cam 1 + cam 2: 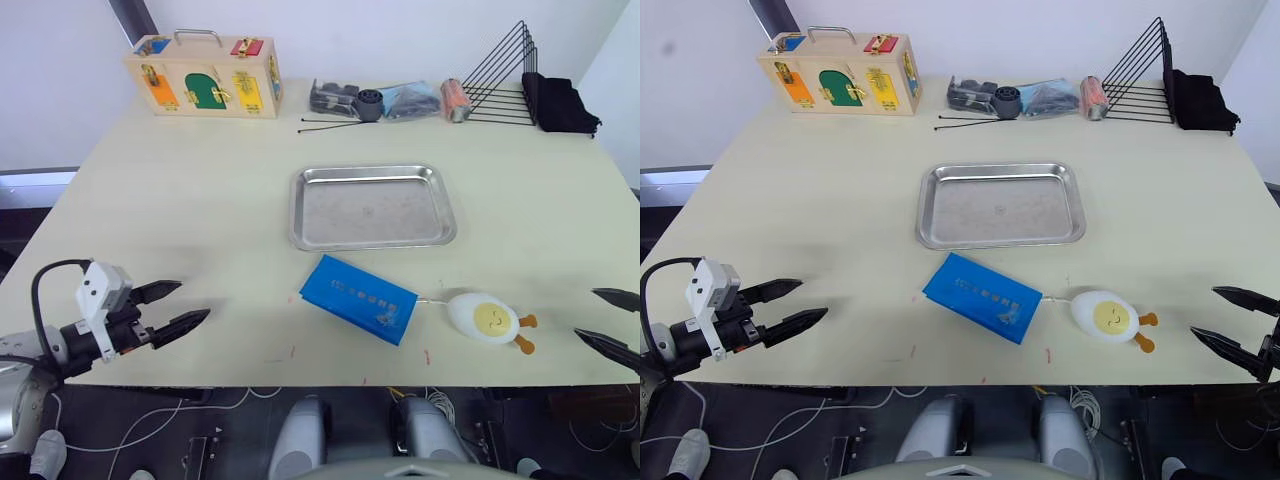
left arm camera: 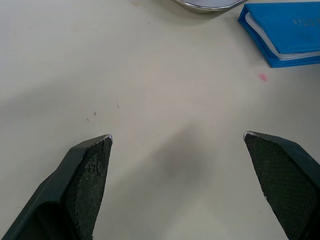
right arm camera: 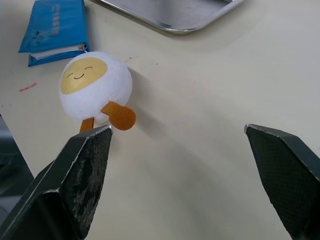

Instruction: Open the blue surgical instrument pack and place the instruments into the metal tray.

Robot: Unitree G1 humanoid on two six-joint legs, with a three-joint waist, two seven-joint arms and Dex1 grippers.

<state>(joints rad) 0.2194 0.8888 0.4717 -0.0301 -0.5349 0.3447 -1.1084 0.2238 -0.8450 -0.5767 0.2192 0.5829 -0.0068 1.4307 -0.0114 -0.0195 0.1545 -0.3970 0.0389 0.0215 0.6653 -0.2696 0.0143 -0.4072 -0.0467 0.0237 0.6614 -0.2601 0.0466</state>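
Pale worktop (image 1: 200,200) carries the blue surgical instrument pack (image 1: 358,298), closed and lying askew near the front edge, just near of the empty metal tray (image 1: 372,206). A white egg toy (image 1: 483,317) sits just right of the pack. The left hand (image 1: 180,307) and right hand (image 1: 612,321) both hover wide apart, well clear at either side. To open the pack well, one hand should pin it while the other pulls the zip open by the toy tied to its slider.
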